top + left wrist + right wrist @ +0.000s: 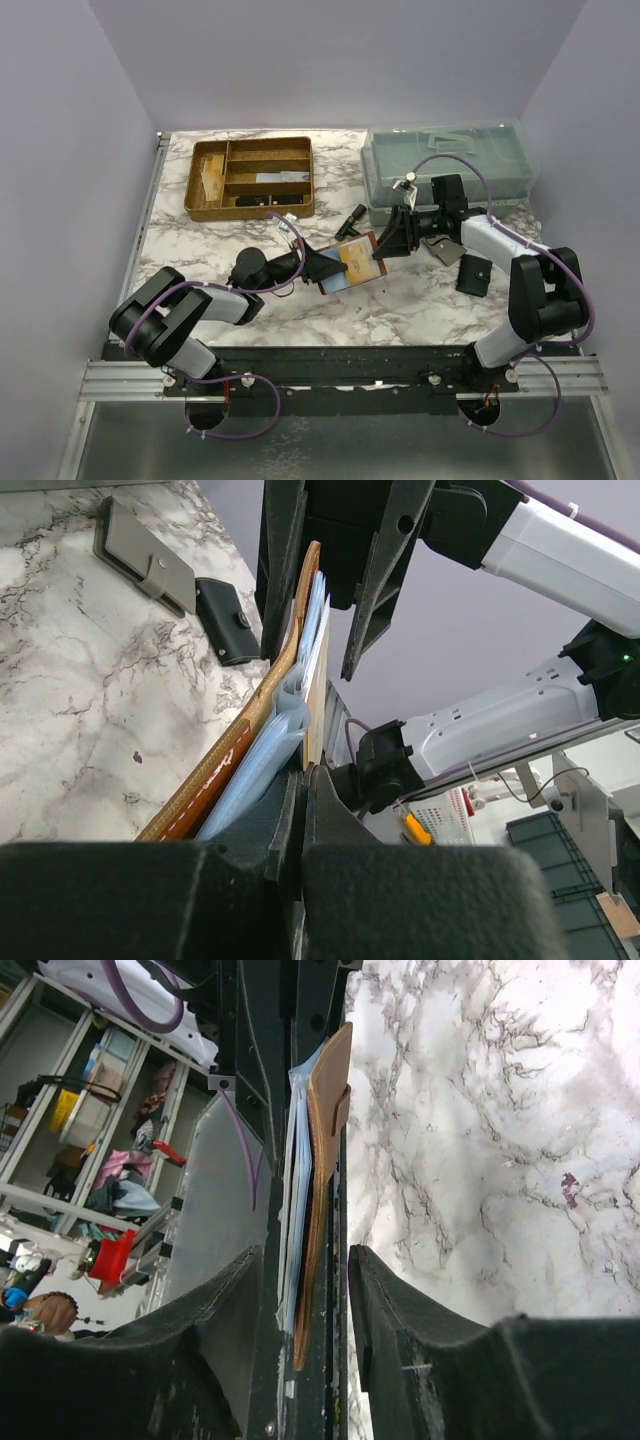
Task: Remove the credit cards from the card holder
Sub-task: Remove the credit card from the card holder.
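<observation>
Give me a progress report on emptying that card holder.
Done: the card holder is off the table, clamped in the left gripper. In hand: the right gripper straddles its free edge, jaws open, gripping nothing. Left: every credit card visible sits in its pockets; none is pulled yet.

Your worktop point(300, 310) is a white marble pattern with grey veins, and it fills the middle of the top view. At the upper left of the frame, a gold-brown divided tray point(252, 178) lies flat on it near the back edge. At the upper right, a translucent lidded box point(450, 160) stands at the back too. Between them, a little nearer the frame's centre, lies a small black object point(352, 220), too small to identify. Right of centre, a grey flat piece point(443, 250) rests on the marble. A small black square pouch point(473, 274) lies just beside it toward the lower right, close but apart.
</observation>
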`<state>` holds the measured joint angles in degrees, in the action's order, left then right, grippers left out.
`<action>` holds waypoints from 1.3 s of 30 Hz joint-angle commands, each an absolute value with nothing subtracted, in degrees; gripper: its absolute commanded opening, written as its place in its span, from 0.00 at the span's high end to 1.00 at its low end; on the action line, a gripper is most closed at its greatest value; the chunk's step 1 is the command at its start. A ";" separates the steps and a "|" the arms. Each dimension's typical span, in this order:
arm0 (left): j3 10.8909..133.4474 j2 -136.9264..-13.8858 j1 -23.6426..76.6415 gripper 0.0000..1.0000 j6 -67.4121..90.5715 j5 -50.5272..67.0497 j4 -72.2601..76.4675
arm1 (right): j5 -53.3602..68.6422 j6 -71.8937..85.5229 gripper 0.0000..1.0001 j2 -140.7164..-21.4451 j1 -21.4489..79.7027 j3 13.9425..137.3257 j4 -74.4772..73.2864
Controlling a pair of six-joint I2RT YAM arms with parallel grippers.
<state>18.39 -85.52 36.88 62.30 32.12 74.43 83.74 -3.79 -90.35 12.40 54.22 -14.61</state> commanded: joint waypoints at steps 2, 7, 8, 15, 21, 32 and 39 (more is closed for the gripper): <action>19.49 -85.50 37.25 1.00 61.43 33.22 76.82 | 85.12 -3.43 0.55 -91.14 13.21 54.37 -13.89; 20.19 -86.16 37.40 1.00 61.61 33.39 76.82 | 84.64 -3.34 0.58 -91.53 13.91 54.53 -13.97; 20.26 -86.30 37.44 1.00 61.61 33.40 76.82 | 84.60 -3.34 0.59 -91.66 14.04 54.55 -14.02; 20.11 -86.26 37.43 1.00 61.38 33.35 76.82 | 84.73 -4.58 0.95 -92.46 14.28 55.86 -16.19; 16.99 -84.33 35.49 1.00 61.16 33.48 76.82 | 85.55 -5.04 1.00 -91.41 13.91 55.65 -15.94; 14.36 -80.38 32.52 1.00 61.35 34.73 75.57 | 87.22 -3.96 1.00 -91.06 13.33 55.20 -14.52; 11.70 -74.47 28.41 1.00 61.17 37.19 71.14 | 85.91 -3.22 1.00 -90.54 10.48 54.93 -13.97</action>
